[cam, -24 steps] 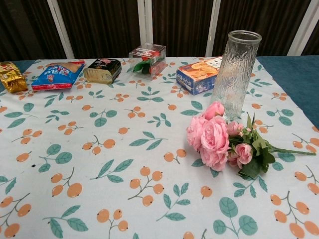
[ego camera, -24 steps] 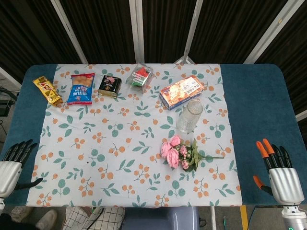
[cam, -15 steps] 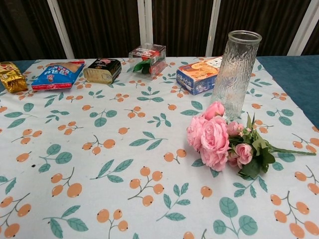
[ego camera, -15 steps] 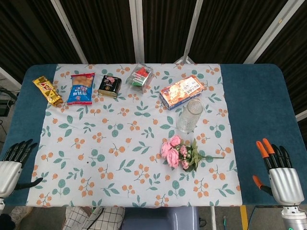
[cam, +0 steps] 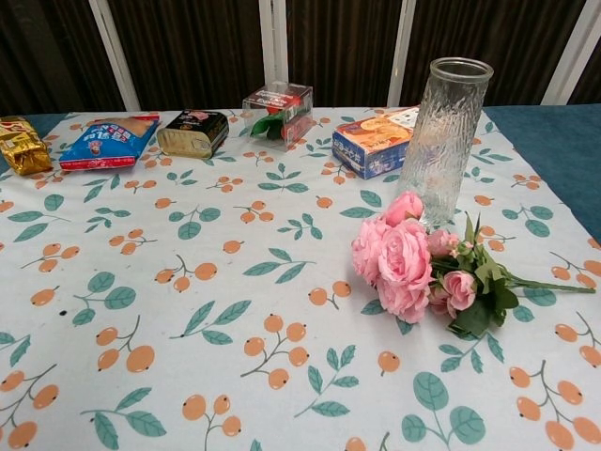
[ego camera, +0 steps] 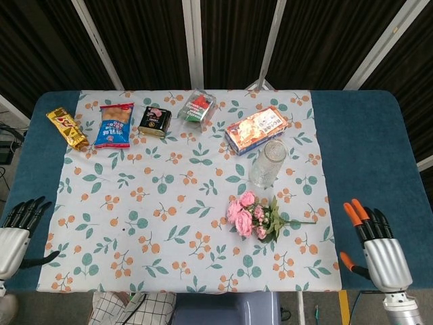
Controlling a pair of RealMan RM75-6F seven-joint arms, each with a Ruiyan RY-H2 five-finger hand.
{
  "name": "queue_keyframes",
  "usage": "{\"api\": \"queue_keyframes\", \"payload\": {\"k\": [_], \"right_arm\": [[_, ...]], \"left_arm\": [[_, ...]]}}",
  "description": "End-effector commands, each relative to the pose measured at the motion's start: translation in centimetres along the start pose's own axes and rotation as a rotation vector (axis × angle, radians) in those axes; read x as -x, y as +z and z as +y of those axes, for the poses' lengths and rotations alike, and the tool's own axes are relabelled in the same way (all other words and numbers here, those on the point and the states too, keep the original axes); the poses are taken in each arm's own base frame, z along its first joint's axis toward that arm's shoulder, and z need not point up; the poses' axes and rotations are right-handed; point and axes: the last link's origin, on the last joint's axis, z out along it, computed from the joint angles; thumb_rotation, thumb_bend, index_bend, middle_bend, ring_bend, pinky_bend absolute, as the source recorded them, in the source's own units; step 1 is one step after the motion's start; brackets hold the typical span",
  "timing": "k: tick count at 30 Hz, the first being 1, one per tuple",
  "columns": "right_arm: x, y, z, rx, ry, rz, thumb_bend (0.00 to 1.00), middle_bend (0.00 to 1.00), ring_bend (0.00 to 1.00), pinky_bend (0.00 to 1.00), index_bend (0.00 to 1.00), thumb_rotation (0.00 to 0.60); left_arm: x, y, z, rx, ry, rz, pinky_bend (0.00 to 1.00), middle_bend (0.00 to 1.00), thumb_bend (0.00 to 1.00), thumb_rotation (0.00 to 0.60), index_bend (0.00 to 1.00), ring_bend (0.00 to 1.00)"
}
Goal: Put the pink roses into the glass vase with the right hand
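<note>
The right hand [ego camera: 380,252] hovers empty at the table's near edge, fingers spread and pointing forward, with the pink roses [ego camera: 253,217] lying to its left, just before the glass vase [ego camera: 268,163].

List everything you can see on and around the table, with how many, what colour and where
pink roses: one bunch, pink with green leaves, lying near the vase
glass vase: one, clear, upright, behind the roses
snack box: one, orange and blue, behind the vase
clear box: one, red and green inside, back centre
dark tin: one, back left
blue packet: one, back left
gold packet: one, far left
tablecloth: one, white with leaf print
left hand: open, near left edge
right hand: open, near right edge
</note>
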Motion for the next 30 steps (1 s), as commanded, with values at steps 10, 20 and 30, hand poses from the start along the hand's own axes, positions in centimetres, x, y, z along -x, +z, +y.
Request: {"api": "queue_keyframes", "payload": {"k": [10, 20, 30], "right_arm": [[5.5, 4.9, -5.3, -0.070, 0.012, -0.246, 0.29, 0.00, 0.00, 0.00, 0.00, 0.600], [8.9, 8.5, -7.3, -0.060, 0.038, -0.283, 0.28, 0.00, 0.00, 0.00, 0.00, 0.600], [10.5, 11.0, -9.3, -0.060, 0.088, -0.268, 0.28, 0.00, 0.00, 0.00, 0.00, 0.600]], "left_arm": [[-0.1, 0.1, 0.0, 0.004, -0.010, -0.008, 0.00, 0.00, 0.00, 0.600, 0.00, 0.00], [-0.1, 0.2, 0.0, 0.009, -0.023, -0.017, 0.00, 0.00, 0.00, 0.600, 0.00, 0.00], [-0.1, 0.2, 0.0, 0.007, -0.035, -0.026, 0.00, 0.00, 0.00, 0.600, 0.00, 0.00]]}}
